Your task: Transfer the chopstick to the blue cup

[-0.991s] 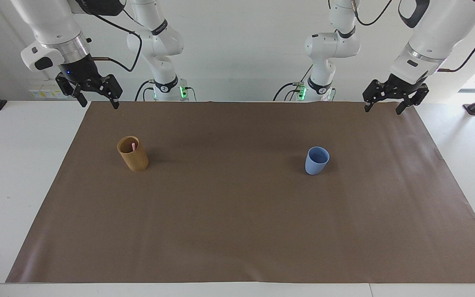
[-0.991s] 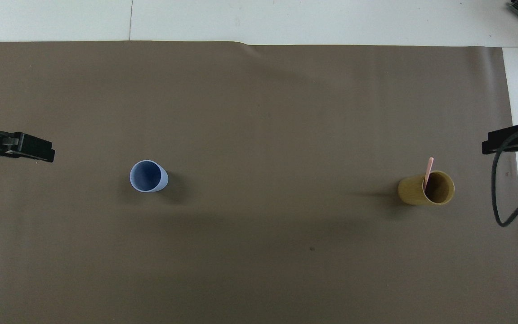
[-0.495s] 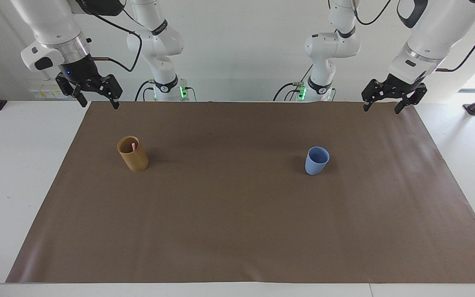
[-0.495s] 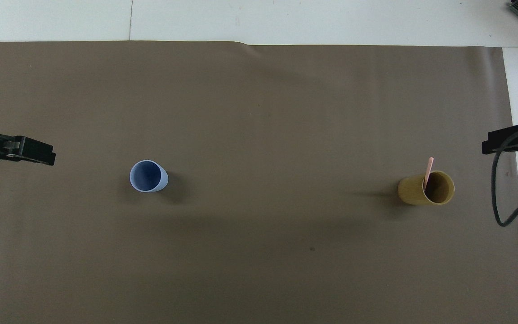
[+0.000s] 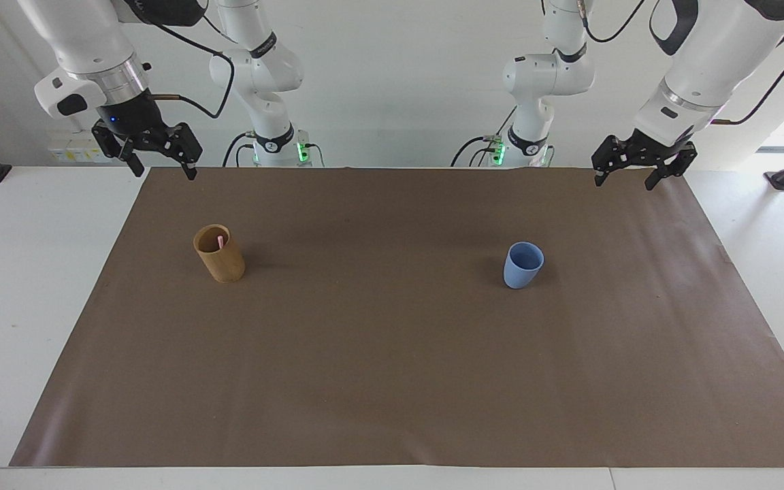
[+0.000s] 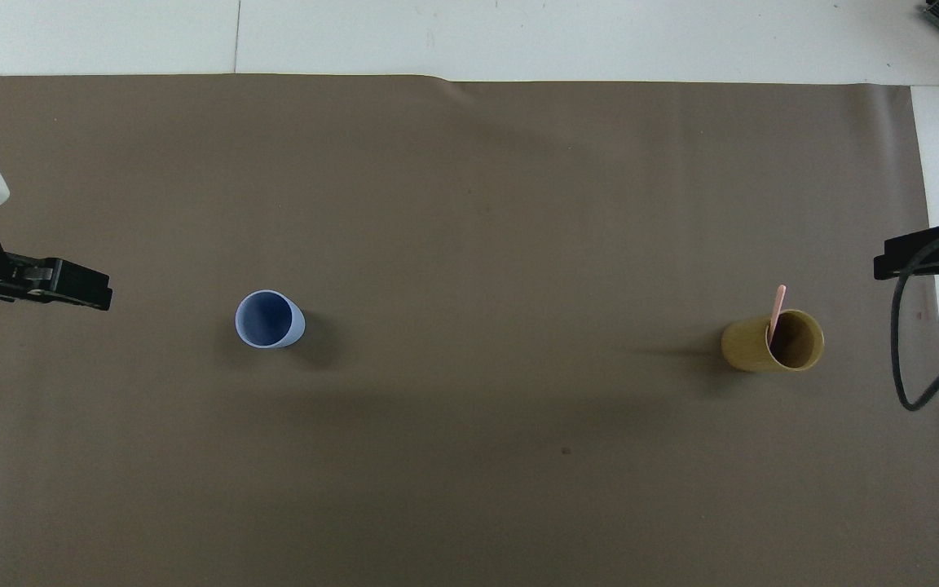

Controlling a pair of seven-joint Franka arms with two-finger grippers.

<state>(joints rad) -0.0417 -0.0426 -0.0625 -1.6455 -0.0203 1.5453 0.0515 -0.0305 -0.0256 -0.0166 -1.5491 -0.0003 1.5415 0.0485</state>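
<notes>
Facing view
Chopstick [image 5: 220, 241]: you see only its pink top, standing inside the bamboo holder [image 5: 220, 254], at about 9 o'clock on the brown mat [image 5: 392, 381].
Blue cup [image 5: 523, 265]: you find it upright and empty at about 3 o'clock on the mat, well apart from the holder.
Right gripper [image 5: 158, 165]: it hangs in the air over the mat's corner at 11 o'clock, fingers spread and holding nothing, apart from the holder below it.
Left gripper [image 5: 626, 178]: it hangs over the mat's edge at 1 o'clock, fingers apart and bare, not over the cup.

Overhead view
Chopstick [image 6: 777, 308]: here you see it lean against the holder's [image 6: 751, 349] rim, its tip pointing to 12 o'clock, at about 3 o'clock on the mat [image 6: 469, 204].
Blue cup [image 6: 268, 319]: it sits at about 9 o'clock, its inside bare.
Left gripper [image 6: 78, 285]: it comes in from the 9 o'clock edge, beside the cup but clear of it.
Right gripper [image 6: 893, 262]: only its tip shows at the 3 o'clock edge, near the holder.

Progress
Done: nothing that you can see; the stick is not yet lifted.
Left for you: grasp the stick, most likely with the right gripper, draw it out of the holder, carry or hand it across, and drop it into the cup.
</notes>
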